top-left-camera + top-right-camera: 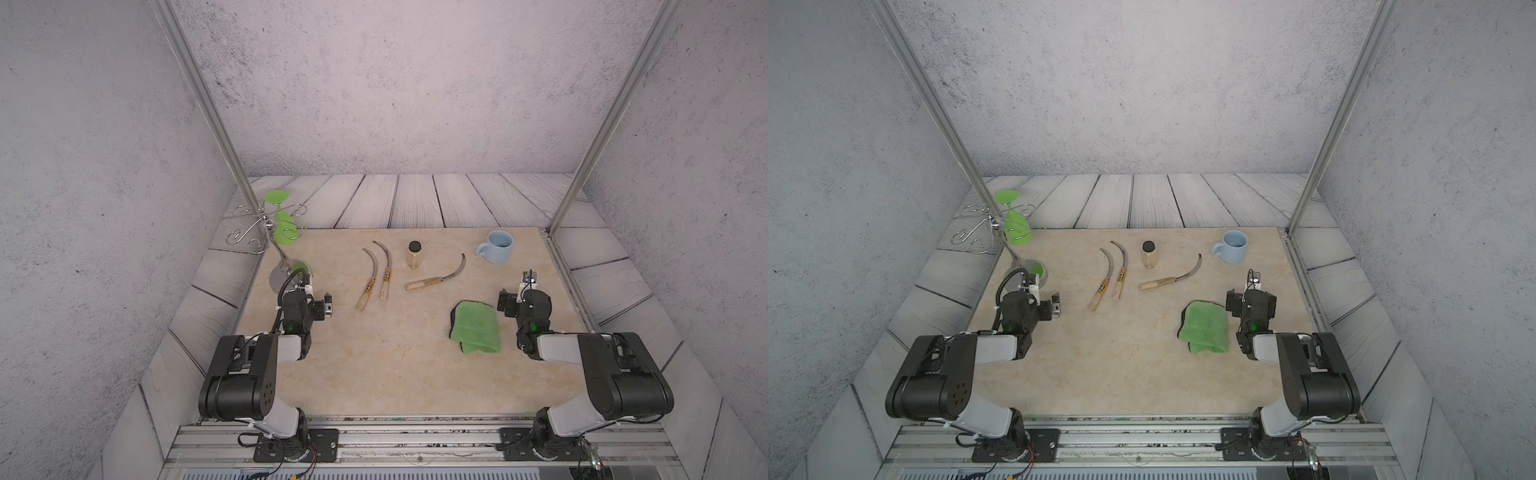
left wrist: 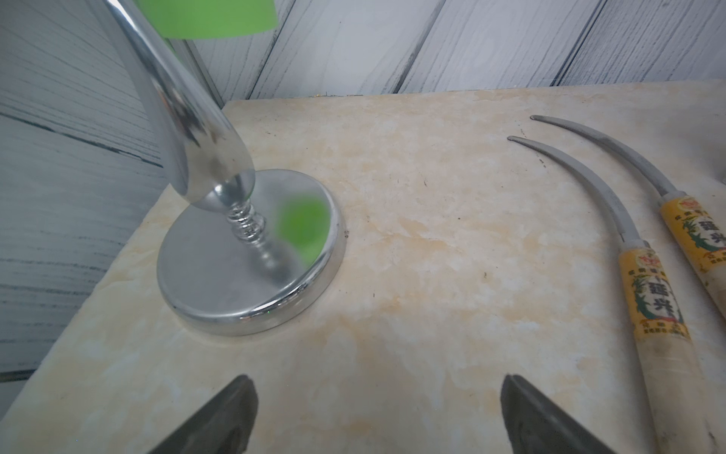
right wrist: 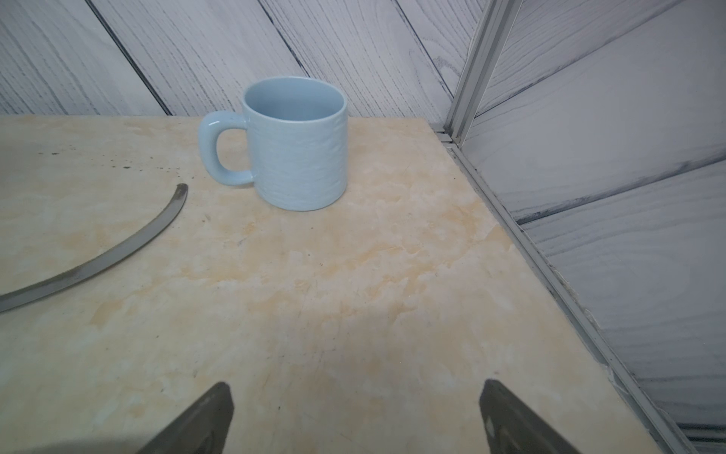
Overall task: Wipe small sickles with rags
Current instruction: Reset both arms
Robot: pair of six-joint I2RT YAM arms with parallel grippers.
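Worktop (image 1: 374, 365): a beige marbled slab that carries everything.
Labelled small sickles: two lie side by side, left of the middle and toward the far edge. One (image 1: 368, 286) is on the left and the other (image 1: 387, 275) is just beside it. The blades curve away toward the far edge and the pale handles point to the near edge. They are close together, but they do not touch.
Third small sickle (image 1: 432, 281): it lies right of the middle. The handle points left and the blade sweeps up toward the far right corner. No label shows on it.
Rag (image 1: 476, 326): green and fluffy with a dark edge, it lies folded flat toward the right edge. It is nearer than the third sickle and apart from it.
Left gripper (image 2: 377, 389): released, with the jaws spread wide and nothing between them. It sits near the left edge, between the stand's base and the labelled pair.
Right gripper (image 3: 355, 387): released, wide and empty. It sits near the right edge beside the rag and faces the mug.
Jar (image 1: 414, 254): black-capped and upright, it stands near the far edge between the labelled pair and the third sickle's blade.
Mug (image 1: 496, 247): pale blue and upright, it stands by the far right corner.
Chrome stand (image 2: 243, 275): its round base sits at the left edge, and a green goblet (image 1: 284, 230) hangs from it.
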